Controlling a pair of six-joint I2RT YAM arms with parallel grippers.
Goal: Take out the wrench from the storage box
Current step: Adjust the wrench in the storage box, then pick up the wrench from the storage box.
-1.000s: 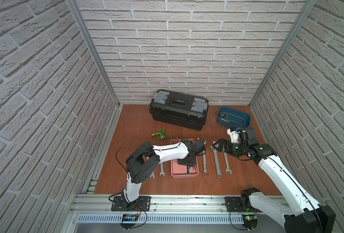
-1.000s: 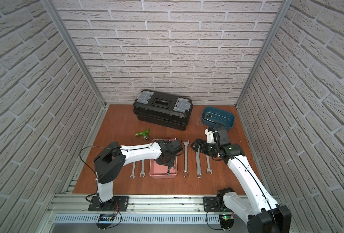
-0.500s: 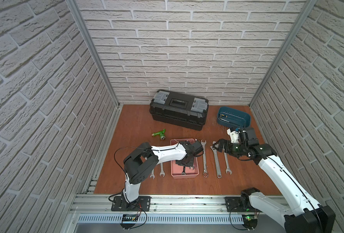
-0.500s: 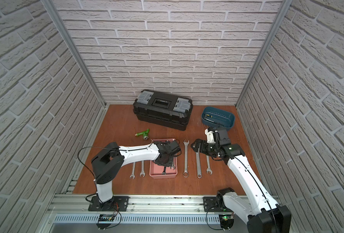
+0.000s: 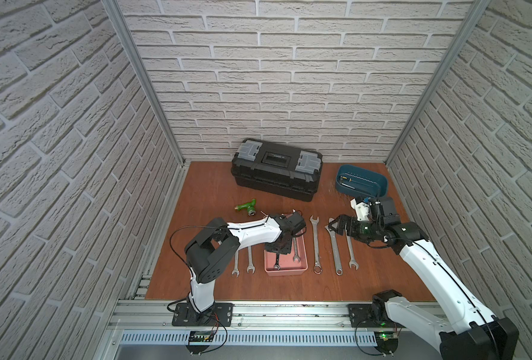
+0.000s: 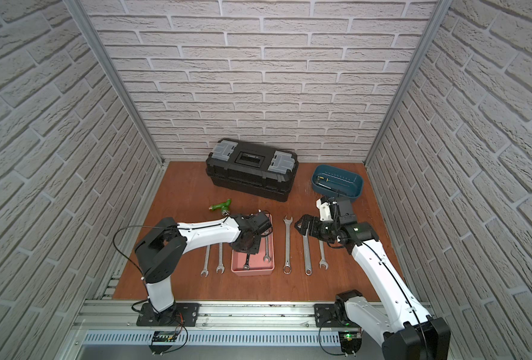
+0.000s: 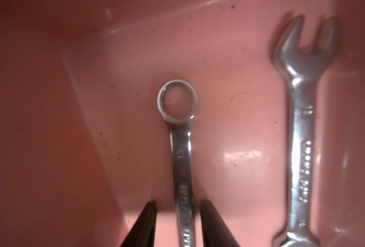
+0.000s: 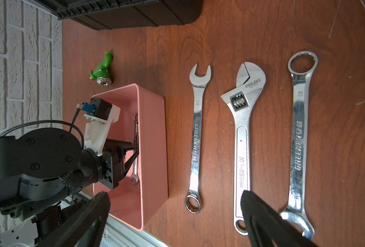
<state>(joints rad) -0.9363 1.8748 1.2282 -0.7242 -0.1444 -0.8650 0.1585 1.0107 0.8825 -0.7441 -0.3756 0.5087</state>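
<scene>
Jaws of left gripper [image 7: 178, 203] parted astride wrench [image 7: 180, 154] shank, unclamped.
Grasp step: close on shank, lift clear of storage box [image 7: 38, 107].

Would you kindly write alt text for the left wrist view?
The left gripper, jaws apart, straddles the shank of a small wrench marked 13 lying in the pink storage box; a second wrench lies beside it.

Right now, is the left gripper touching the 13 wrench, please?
Apart: the left wrist view shows pink floor between each left gripper finger and the wrench.
</scene>
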